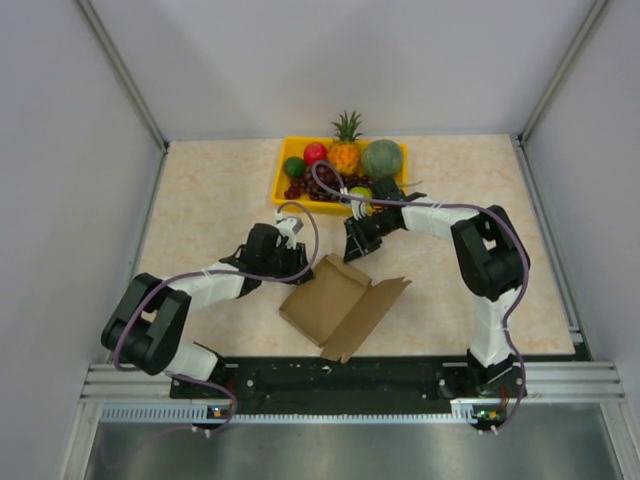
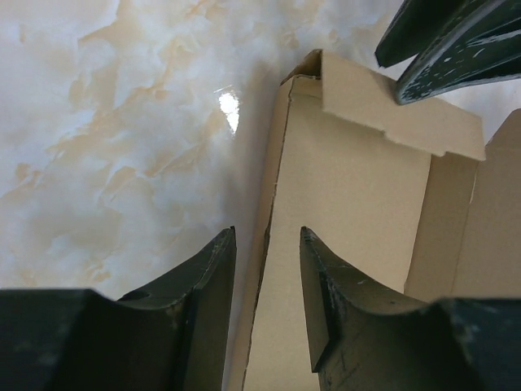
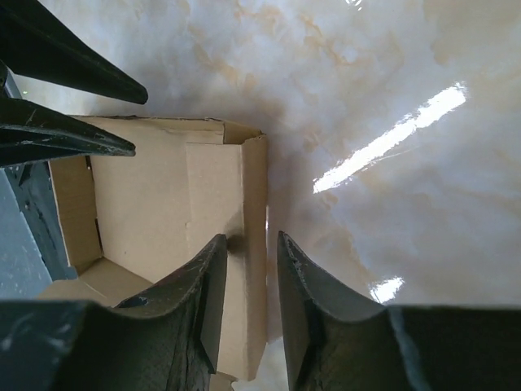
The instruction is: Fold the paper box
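Observation:
The paper box (image 1: 345,305) is brown cardboard, partly folded, lying in front of both arms with its lid panel spread toward the near right. My left gripper (image 1: 298,262) is at its far left edge and my right gripper (image 1: 353,250) at its far corner. In the left wrist view the left gripper (image 2: 267,231) is open, its fingers astride a raised side wall (image 2: 277,187) with a gap on each side. In the right wrist view the right gripper (image 3: 251,236) is open too, astride another upright wall (image 3: 254,195). Its inner finger (image 3: 207,277) is very near the cardboard.
A yellow tray (image 1: 282,178) at the back holds a pineapple (image 1: 346,150), a green melon (image 1: 381,158), grapes and other fruit, just behind the right gripper. Grey walls enclose the marble-patterned table (image 1: 200,200) on three sides.

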Robot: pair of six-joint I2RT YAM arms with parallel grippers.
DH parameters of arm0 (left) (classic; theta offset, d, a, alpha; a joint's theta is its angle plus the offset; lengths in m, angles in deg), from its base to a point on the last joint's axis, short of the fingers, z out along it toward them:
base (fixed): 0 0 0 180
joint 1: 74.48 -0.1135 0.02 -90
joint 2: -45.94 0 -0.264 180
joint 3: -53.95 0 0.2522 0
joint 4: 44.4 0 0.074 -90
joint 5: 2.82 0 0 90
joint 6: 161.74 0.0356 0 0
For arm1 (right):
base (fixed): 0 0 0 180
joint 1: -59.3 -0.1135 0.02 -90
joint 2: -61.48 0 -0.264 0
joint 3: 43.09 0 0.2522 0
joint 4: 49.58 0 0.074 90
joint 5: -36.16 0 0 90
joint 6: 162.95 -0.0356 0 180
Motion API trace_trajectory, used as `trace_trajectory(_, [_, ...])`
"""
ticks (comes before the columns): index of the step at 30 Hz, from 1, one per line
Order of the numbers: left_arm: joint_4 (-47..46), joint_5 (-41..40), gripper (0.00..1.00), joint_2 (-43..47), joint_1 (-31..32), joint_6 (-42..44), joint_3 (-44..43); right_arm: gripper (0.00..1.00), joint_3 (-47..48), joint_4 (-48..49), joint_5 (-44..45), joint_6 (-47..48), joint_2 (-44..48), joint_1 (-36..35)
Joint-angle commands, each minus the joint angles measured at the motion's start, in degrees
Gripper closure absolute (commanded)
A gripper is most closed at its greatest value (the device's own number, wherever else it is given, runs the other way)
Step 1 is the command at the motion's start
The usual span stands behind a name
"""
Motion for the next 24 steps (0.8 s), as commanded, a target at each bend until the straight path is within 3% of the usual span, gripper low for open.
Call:
trace_trajectory(1, [-3.45, 0.11, 0.6, -0.23, 0.7, 0.28, -2.08, 0.71, -0.19, 1.92, -1.51, 1.89, -1.11, -1.81])
trace_trajectory(6, [-4.24, 0.82, 0.64, -0.93, 0.97, -0.42, -1.99, 0.71, -1.15, 2.18, 0.33, 2.25, -0.86, -3.3])
trace_trajectory(8, [-4.33, 0.82, 0.65, -1.19, 1.14, -0.6, -1.9, 0.63, -2.11, 2.27, 1.3, 2.33, -0.24, -3.74])
trace_trajectory(13, [-4.15, -0.76, 0.69, -1.2, 1.5, -0.68, -1.91, 0.63, -4.4, 2.54, 6.39, 2.86, 3.1, -4.8])
trace_trajectory(20, [-4.94, -0.24, 0.73, -2.07, 2.02, -1.48, -2.08, 0.84, -6.77, 6.05, 16.67, 3.04, 5.38, -8.13])
trace_trajectory(22, [-5.03, -0.15, 0.73, -2.07, 2.46, -1.83, -2.26, 0.96, -9.13, 8.59, 24.12, 2.43, 6.35, -9.62])
trace_trajectory(24, [-5.38, 0.03, 0.72, -1.99, 2.64, -2.18, -2.17, 0.95, -11.51, 12.98, 31.31, 2.6, 8.19, -11.47])
